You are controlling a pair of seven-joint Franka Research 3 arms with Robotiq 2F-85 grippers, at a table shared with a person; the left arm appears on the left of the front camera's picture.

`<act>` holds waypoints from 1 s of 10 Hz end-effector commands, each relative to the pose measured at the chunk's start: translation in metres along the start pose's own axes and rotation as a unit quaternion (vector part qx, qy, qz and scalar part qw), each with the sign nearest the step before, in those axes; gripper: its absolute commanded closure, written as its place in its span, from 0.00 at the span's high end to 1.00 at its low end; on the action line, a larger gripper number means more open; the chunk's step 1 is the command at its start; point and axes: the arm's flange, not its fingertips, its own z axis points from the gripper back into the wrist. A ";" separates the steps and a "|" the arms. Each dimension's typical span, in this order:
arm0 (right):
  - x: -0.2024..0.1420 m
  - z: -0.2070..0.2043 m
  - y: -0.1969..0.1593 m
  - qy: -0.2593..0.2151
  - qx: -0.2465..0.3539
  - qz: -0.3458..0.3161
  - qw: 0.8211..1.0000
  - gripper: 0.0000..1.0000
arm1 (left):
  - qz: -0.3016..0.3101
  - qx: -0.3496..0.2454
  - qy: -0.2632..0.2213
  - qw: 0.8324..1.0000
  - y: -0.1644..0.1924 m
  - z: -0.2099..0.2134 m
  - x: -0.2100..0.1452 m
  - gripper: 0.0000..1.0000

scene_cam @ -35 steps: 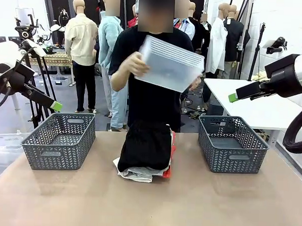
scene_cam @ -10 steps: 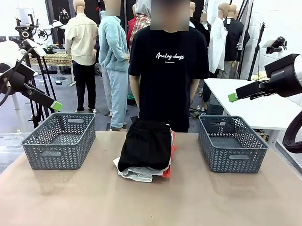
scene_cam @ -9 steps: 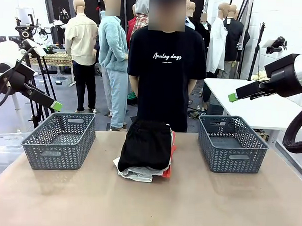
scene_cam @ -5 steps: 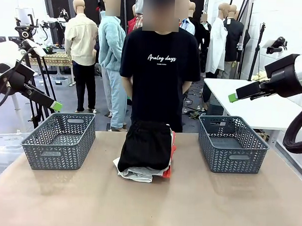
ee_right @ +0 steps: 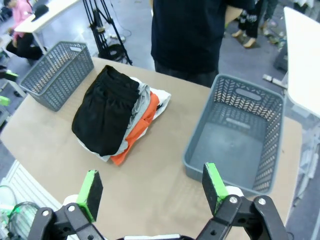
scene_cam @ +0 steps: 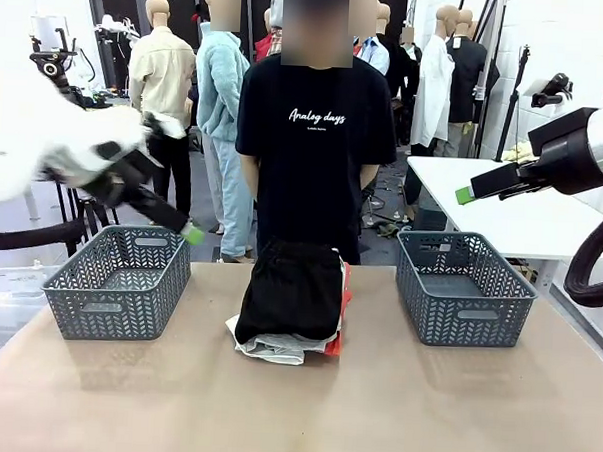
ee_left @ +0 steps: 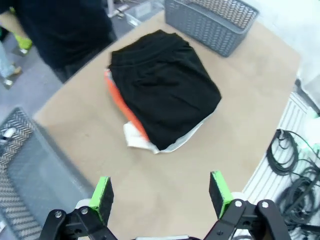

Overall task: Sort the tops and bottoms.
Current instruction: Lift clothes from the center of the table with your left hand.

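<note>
— Front?
— A black garment [scene_cam: 292, 291] tops the pile mid-desk [scene_cam: 374, 409]. Left basket [scene_cam: 119, 278] and right basket [scene_cam: 462, 293] flank it, with a person [scene_cam: 300, 156] behind. The left end effector [scene_cam: 189, 233] is blurred.
— Left wrist?
— Its fingers [ee_left: 102, 197] are spread, short of the black garment. An orange top [ee_left: 119, 102] peeks out beneath.
— Right wrist?
— The right end effector [ee_right: 152, 192] is spread too. A grey top [ee_right: 142, 100] and a white top [ee_right: 162, 100] lie under the black garment.

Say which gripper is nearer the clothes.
Left. The left gripper hovers over the left basket, beside the clothes; the right gripper hangs high over the right basket.
</note>
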 end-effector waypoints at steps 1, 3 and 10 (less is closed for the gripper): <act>0.000 -0.002 0.000 -0.003 0.007 -0.005 1.000 1.00 | 0.023 -0.022 0.047 0.998 0.022 -0.041 0.052 1.00; 0.000 -0.002 0.000 -0.003 0.007 -0.005 1.000 1.00 | 0.023 0.008 0.088 0.996 0.024 -0.077 0.094 1.00; 0.000 -0.002 0.000 -0.003 0.007 -0.005 1.000 1.00 | 0.047 0.018 0.100 0.994 0.000 -0.095 0.099 1.00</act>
